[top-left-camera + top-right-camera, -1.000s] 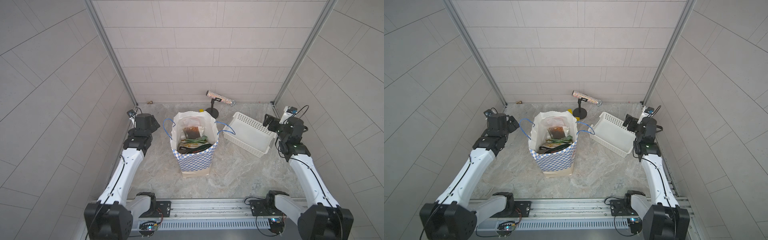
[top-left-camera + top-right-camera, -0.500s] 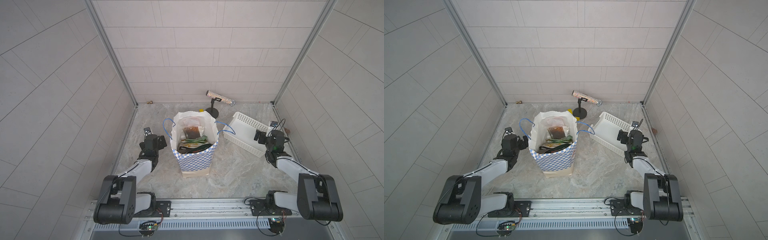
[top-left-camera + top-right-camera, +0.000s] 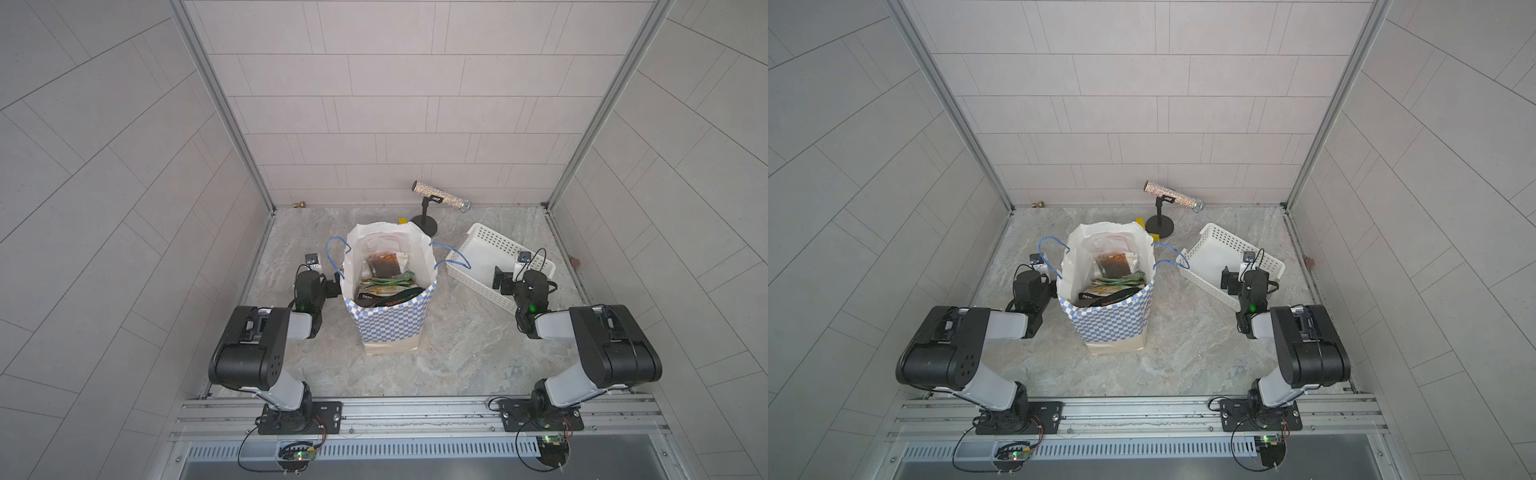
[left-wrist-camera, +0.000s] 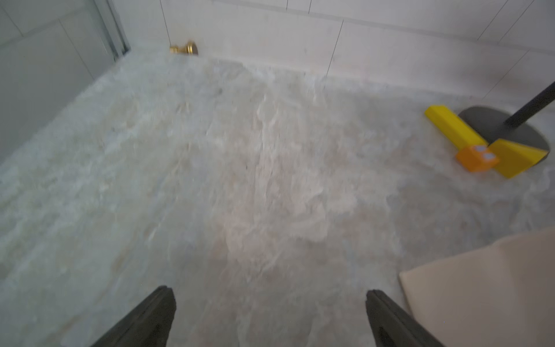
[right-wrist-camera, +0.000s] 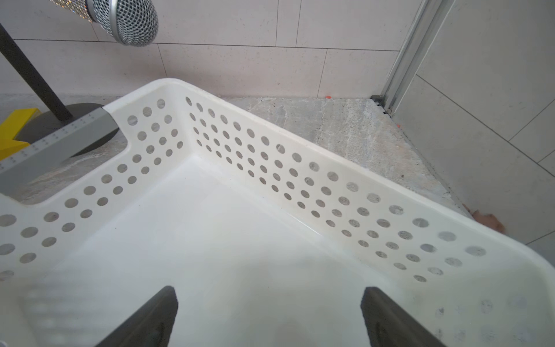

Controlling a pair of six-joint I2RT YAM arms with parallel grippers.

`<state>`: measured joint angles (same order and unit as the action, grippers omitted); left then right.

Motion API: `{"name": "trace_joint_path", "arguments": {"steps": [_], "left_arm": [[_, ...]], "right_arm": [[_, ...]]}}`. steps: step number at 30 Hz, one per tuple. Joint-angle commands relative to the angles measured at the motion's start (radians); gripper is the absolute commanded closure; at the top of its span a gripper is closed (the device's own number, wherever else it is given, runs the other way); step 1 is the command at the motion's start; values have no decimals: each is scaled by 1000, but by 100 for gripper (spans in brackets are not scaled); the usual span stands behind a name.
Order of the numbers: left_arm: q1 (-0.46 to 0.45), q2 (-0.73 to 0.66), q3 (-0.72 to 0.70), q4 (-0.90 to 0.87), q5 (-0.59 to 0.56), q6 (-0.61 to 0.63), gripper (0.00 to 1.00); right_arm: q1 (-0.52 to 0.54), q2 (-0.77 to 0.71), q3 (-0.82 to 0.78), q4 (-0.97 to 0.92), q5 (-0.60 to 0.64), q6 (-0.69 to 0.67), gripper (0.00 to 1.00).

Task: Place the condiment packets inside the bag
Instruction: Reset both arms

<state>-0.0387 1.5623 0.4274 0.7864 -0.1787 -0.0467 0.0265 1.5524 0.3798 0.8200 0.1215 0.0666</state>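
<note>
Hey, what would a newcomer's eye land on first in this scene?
The blue-and-white checkered bag stands at the centre, with glossy packets piled inside. A white perforated basket sits to its right, and a glittery microphone perches behind them.

White perforated basket (image 3: 498, 241) sat on the right half of the marbled grey table (image 3: 457, 353), turned at an angle to its edges. Glittery microphone (image 3: 440, 196) was clipped at a tilt on a black stand with a round base (image 3: 424, 225), near the middle of the far edge. Two yellow blocks (image 4: 453, 127) and an orange block (image 4: 477, 157) lay clustered against that base. Small brass fitting (image 4: 183, 49) lay in the far left corner. Reddish scrap (image 3: 575, 261) lay at the right edge, by the wall.
</note>
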Motion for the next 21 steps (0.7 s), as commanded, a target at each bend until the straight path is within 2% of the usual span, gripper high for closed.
{"name": "trace_joint_path", "arguments": {"steps": [1, 2, 3, 4, 6, 8, 21], "left_arm": [[4, -18, 22, -38, 18, 17, 0], [3, -9, 2, 14, 24, 23, 0], [3, -20, 7, -15, 26, 22, 0], [3, -34, 27, -79, 27, 25, 0], [3, -19, 15, -26, 26, 23, 0], [3, -30, 26, -74, 27, 25, 0], [5, -25, 30, -73, 19, 19, 0]], "right_arm": [[-9, -17, 21, 1, 28, 9, 0], [-10, -2, 9, 54, 27, 12, 0], [-10, 4, 3, 75, 26, 13, 0], [-10, 2, 6, 65, 26, 13, 0], [-10, -17, 20, 2, 26, 12, 0], [-10, -5, 10, 48, 26, 12, 0], [-10, -12, 14, 25, 26, 14, 0]]}}
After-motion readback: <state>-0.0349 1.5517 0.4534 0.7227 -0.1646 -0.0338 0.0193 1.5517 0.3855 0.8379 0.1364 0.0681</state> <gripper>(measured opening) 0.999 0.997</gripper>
